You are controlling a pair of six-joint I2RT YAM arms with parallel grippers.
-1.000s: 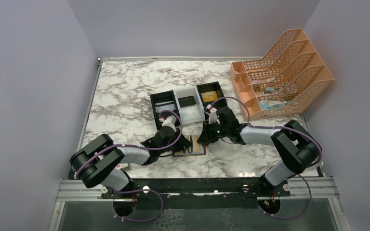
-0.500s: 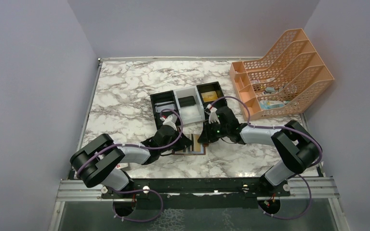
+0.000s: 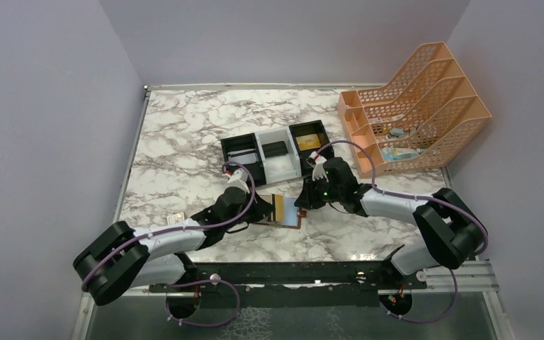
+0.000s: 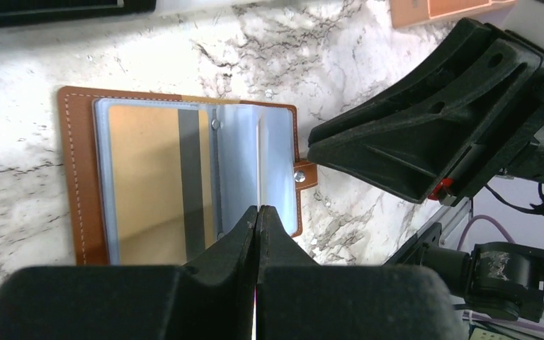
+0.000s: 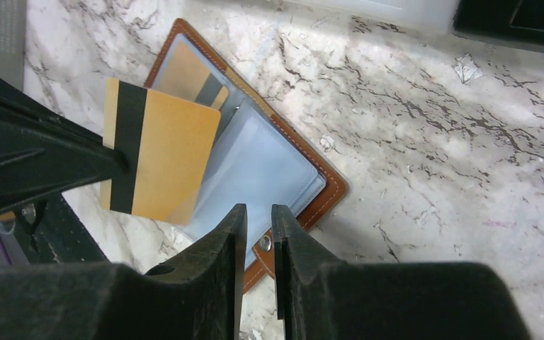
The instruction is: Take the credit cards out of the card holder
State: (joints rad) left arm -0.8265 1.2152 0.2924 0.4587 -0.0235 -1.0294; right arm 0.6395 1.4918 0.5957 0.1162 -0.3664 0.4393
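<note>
A white marble-patterned counter [image 3: 184, 142] fills the view from above, with a peach plastic lattice file organiser [image 3: 414, 106] at its far right corner. Two black-and-white robot arms reach in from the near edge, the left arm [image 3: 177, 234] and the right arm [image 3: 397, 202] meeting near the middle of the counter. Behind them, towards the far edge, sits a three-compartment tray [image 3: 224, 150], black, white and black; its middle and right sections hold what look like flat cards, likely the drop-off place. Between the hands lies the brown leather card holder [image 5: 269, 166], opened flat with its blue-grey plastic pockets facing up and its small snap tab [image 4: 303, 174] pointing towards the right hand. The left hand [image 4: 257, 211] is pressed together on the edge of a gold credit card [image 5: 166, 159] with a black stripe, lifting it clear above the holder's left half, apparently just drawn out of a pocket. A second gold card [image 4: 145, 184] with a dark stripe sits inside the left pocket, so the job looks only partly done. The right hand [image 5: 259, 209] hovers at the holder's tab edge with its fingers a narrow slit apart; it seems placed to steady the holder against the pull, but whether it pinches the rim or only rests there cannot be told.
</note>
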